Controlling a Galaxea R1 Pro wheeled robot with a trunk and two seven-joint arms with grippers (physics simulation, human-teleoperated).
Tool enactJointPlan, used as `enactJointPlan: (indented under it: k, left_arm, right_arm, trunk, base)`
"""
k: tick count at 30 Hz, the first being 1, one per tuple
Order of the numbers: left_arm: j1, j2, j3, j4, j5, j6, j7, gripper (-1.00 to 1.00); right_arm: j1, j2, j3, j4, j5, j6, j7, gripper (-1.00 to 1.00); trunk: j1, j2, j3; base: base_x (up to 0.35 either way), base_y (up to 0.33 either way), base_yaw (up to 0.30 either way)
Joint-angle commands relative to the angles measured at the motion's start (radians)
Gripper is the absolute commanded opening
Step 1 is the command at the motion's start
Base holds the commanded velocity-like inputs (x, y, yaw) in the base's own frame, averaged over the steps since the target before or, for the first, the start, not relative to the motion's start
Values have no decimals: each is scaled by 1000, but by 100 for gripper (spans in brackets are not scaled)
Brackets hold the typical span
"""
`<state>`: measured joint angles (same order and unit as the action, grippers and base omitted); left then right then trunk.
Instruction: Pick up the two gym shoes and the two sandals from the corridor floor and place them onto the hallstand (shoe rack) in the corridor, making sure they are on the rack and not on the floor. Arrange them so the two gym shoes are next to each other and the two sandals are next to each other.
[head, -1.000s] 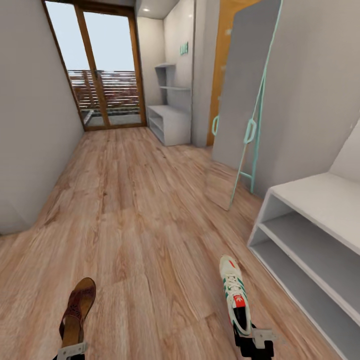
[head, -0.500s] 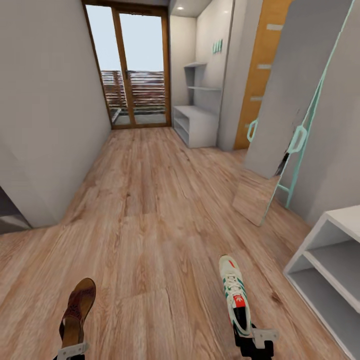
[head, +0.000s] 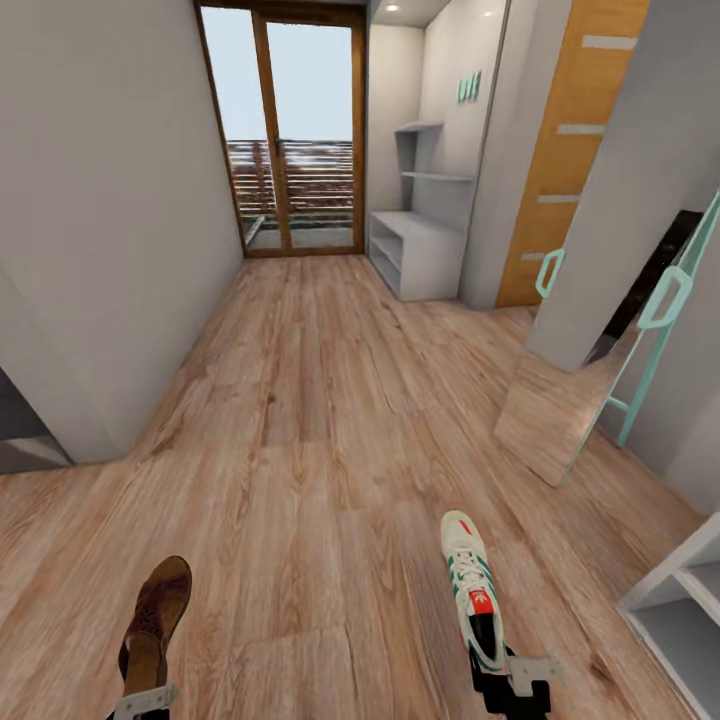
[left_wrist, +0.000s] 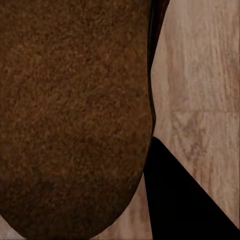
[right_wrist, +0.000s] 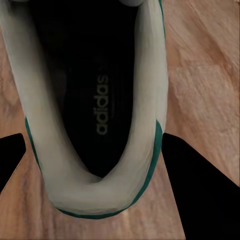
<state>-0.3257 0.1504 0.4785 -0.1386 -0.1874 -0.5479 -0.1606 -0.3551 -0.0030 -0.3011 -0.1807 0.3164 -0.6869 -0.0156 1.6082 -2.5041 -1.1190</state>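
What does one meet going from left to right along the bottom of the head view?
Left gripper → brown sandal → bare wood-plank floor → white gym shoe → right gripper → white low shelf unit.

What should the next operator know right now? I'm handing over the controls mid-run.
Left gripper: shut on one sandal, held by its heel.
Right gripper: shut on one gym shoe, held by its heel.
Both are carried above the corridor floor. The hallstand stands at the far end on the right, beside the glass door; nothing shows on it yet. A white shelf unit sits near right.
Left to do: place this pair on the rack, then fetch the second sandal and gym shoe and set like beside like.
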Motion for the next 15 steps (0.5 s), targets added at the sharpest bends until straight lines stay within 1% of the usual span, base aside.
enactJointPlan:
  k: [1, 3, 6, 11, 15]
  left_arm:
    - [-1, 0, 10, 1, -10, -3, -3, -100]
    - [-1, 1, 11, 1, -10, -3, -3, -100]
    - [-1, 0, 11, 1, -10, -3, -3, -100]
    - [-1, 1, 12, 1, -10, -3, -3, -100]
    - [-1, 1, 12, 1, -10, -3, -3, -100]
  right_arm:
    - [-1, 0, -7, 1, 19, -3, 0, -100]
    - [-1, 0, -7, 1, 49, -3, 0, -100]
    - [-1, 1, -7, 1, 79, -3, -1, -100]
    - [-1, 1, -7, 5, 96, -4, -1, -100]
    - [-1, 4, -7, 31, 98, -4, -1, -100]
  trunk:
    - [0, 0, -1]
    - [0, 0, -1]
    - [0, 0, -1]
    - [0, 0, -1]
    - [0, 0, -1]
  base:
    - [336, 0, 3]
    - [336, 0, 2]
    - [336, 0, 1]
    - [336, 0, 0]
    - [336, 0, 0]
